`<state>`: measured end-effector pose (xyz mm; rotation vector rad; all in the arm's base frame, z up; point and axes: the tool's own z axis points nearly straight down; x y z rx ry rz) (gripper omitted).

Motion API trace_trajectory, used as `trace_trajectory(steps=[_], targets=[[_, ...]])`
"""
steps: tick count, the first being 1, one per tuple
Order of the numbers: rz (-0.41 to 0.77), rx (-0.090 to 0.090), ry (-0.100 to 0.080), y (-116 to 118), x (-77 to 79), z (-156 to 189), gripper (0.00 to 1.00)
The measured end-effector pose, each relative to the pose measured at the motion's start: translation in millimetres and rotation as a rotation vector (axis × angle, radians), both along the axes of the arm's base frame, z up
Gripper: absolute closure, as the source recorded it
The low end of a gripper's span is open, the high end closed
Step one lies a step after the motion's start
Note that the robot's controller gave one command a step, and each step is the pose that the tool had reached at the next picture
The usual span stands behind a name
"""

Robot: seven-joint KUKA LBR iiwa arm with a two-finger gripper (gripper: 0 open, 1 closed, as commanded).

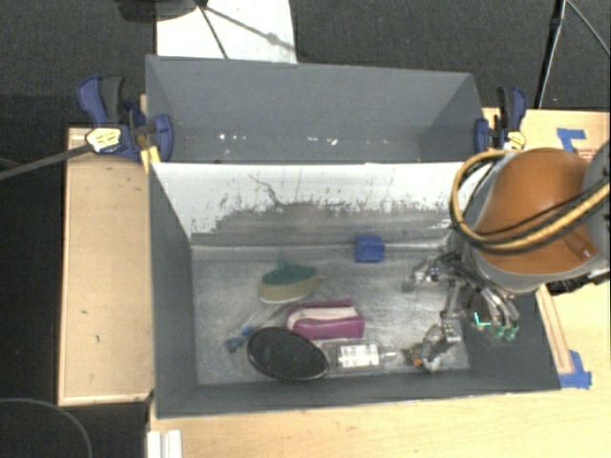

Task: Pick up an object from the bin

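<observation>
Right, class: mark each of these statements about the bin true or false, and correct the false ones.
1. The small blue block lies near the far wall of the bin. True.
2. The black oval thing lies in the far right corner. False: it lies by the near wall, left of middle.
3. The gripper is over the right part of the bin floor. True.
4. The pink thing rests on the blue block. False: they lie apart.
5. The gripper is right above the green-topped pad. False: the pad lies well to its left.
</observation>
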<state>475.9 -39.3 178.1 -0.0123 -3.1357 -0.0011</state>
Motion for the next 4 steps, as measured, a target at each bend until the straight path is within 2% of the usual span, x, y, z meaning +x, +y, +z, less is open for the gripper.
trace_trajectory(steps=[1, 2, 3, 4], targets=[[-0.105, 0.003, -0.002, 83.4, 1.5, -51.5, 0.0], [0.293, 0.001, -0.013, 135.5, 15.3, -90.5, 0.0], [0.291, 0.0, -0.022, 134.7, 17.6, -88.7, 1.0], [0.356, 0.0, -0.015, 120.2, 4.9, 29.7, 1.0]])
